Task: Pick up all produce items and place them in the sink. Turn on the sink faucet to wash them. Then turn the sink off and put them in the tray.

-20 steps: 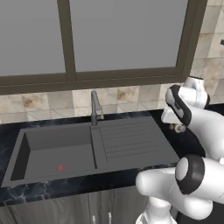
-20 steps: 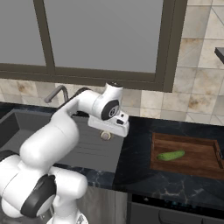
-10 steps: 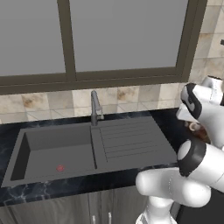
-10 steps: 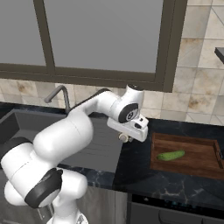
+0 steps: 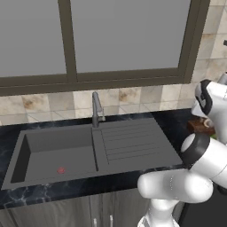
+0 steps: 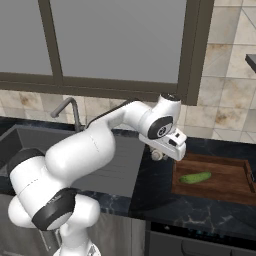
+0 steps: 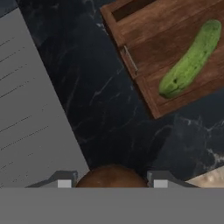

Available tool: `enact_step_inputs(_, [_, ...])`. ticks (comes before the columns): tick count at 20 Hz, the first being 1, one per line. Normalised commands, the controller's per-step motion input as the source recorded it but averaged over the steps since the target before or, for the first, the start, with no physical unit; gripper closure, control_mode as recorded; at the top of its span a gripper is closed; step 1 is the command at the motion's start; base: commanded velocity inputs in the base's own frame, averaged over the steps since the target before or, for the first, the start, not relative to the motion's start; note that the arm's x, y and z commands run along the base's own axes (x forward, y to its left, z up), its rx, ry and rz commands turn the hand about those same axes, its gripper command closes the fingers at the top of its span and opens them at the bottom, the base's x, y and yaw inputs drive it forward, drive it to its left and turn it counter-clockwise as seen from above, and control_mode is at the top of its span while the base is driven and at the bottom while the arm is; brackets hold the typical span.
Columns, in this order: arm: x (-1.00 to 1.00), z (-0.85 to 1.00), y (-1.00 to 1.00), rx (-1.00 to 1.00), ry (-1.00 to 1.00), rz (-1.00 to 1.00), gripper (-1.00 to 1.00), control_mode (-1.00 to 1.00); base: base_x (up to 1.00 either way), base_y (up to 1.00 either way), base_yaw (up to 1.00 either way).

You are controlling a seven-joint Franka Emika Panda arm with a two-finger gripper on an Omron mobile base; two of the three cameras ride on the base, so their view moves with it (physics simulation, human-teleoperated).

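Note:
My gripper point(image 6: 159, 155) hangs over the black counter just left of the brown wooden tray point(image 6: 225, 189), shut on the round tan-brown produce item point(image 6: 156, 156). In the hand view that brown item point(image 7: 111, 174) sits between the two finger tips of the gripper point(image 7: 112, 183). The green cucumber-like vegetable point(image 6: 195, 177) lies inside the tray; from the hand it appears as a green oblong point(image 7: 190, 59) on the tray's slats point(image 7: 144, 30). The dark grey sink point(image 5: 48, 153) holds nothing but its red drain mark. The faucet point(image 5: 96, 108) stands behind it, with no water seen.
The ridged drainboard point(image 5: 131, 139) lies between the basin and the tray, and its edge point(image 7: 30, 113) shows in the hand view. Black marble counter point(image 7: 113, 109) separates drainboard and tray. A window and tiled wall rise behind the counter.
The arm has swung to the right, from above the drainboard's right end to the tray's left edge, carrying the brown item. The cucumber has stayed in the tray.

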Motion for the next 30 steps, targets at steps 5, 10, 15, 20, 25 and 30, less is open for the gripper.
enact_step_inputs(5, [0.01, 0.15, -0.36, -0.11, -0.07, -0.13, 1.0, -1.0, 0.0, 0.0, 0.0])
enact_step_inputs(10, [0.17, 0.0, -0.35, -0.1, -0.03, -0.14, 1.0, -1.0, 0.0, 0.0, 0.0])
enact_step_inputs(15, [0.34, 0.0, -0.26, -0.04, 0.0, -0.07, 1.0, -1.0, 0.0, 0.0, 0.0])
enact_step_inputs(20, [0.1, -0.09, -0.29, 0.0, 0.0, -0.01, 1.0, -1.0, 0.0, 0.0, 0.0])
enact_step_inputs(25, [0.0, -0.22, -0.22, 0.0, 0.03, -0.02, 1.0, -1.0, 0.0, 0.0, 0.0])
enact_step_inputs(30, [0.0, -0.28, -0.08, 0.0, 0.07, -0.01, 1.0, -1.0, 0.0, 0.0, 0.0])
